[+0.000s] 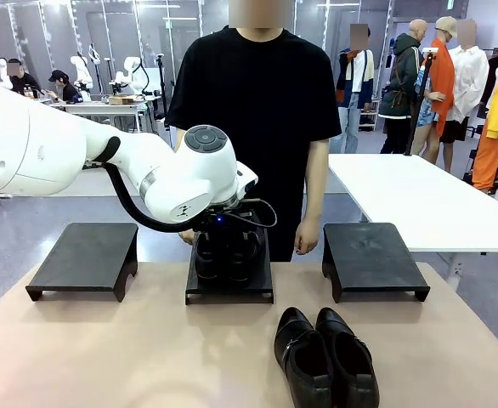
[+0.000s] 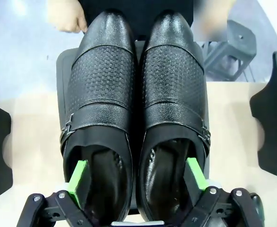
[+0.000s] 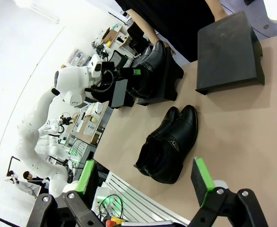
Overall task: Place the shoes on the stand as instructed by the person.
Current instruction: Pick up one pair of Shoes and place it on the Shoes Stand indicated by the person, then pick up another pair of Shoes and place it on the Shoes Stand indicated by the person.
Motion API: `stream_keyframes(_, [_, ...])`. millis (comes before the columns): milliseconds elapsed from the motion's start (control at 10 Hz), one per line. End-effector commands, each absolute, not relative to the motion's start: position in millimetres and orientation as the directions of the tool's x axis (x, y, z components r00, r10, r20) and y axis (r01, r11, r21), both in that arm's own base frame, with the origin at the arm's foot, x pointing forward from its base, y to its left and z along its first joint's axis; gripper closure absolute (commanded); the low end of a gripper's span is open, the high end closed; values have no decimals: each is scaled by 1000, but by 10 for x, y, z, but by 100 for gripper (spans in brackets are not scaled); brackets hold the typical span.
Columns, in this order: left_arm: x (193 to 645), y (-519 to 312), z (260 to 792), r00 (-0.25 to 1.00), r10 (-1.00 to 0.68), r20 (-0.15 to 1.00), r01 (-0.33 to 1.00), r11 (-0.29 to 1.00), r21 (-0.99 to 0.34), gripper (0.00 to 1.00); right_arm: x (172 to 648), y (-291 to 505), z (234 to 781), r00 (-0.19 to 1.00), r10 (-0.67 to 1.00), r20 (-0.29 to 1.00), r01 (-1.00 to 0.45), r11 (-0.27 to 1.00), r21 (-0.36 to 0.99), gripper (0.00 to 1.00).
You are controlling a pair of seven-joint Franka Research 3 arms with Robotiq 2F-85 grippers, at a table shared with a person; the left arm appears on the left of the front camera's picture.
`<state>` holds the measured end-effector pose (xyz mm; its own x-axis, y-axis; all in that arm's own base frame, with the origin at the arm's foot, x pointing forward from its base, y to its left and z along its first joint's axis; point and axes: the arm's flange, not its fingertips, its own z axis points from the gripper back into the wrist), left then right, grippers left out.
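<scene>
White left arm (image 1: 62, 153), grey joint cap (image 1: 206, 138), black cable (image 1: 121, 200), green-padded black left gripper (image 2: 136, 166).

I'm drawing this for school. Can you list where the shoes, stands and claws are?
First pair: on the middle stand
Left claw: open, one finger inside each shoe
Second pair: side by side on the table
Right claw: open, holding nothing
Other stands: left stand and right stand, flanking the middle one
Person: standing behind the middle stand
</scene>
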<state>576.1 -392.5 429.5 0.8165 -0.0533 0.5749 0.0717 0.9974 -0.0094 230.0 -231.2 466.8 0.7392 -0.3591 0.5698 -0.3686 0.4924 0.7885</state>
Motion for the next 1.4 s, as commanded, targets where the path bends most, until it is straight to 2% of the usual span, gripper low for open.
stream_keyframes(0, [5773, -3934, 4282, 814, -58, 578, 75, 997, -5, 0, 2299, -2312, 4682, 727, -363, 582, -384, 487, 784, 0])
stream_keyframes(1000, [5761, -3925, 4295, 817, -53, 575, 72, 997, -9, 0, 2299, -2312, 4682, 727, -363, 582, -384, 487, 784, 0])
stream_keyframes(1300, [5526, -3434, 4883, 875, -80, 477, 155, 981, -120, 0, 2299, -2312, 4682, 727, -363, 582, -384, 487, 784, 0])
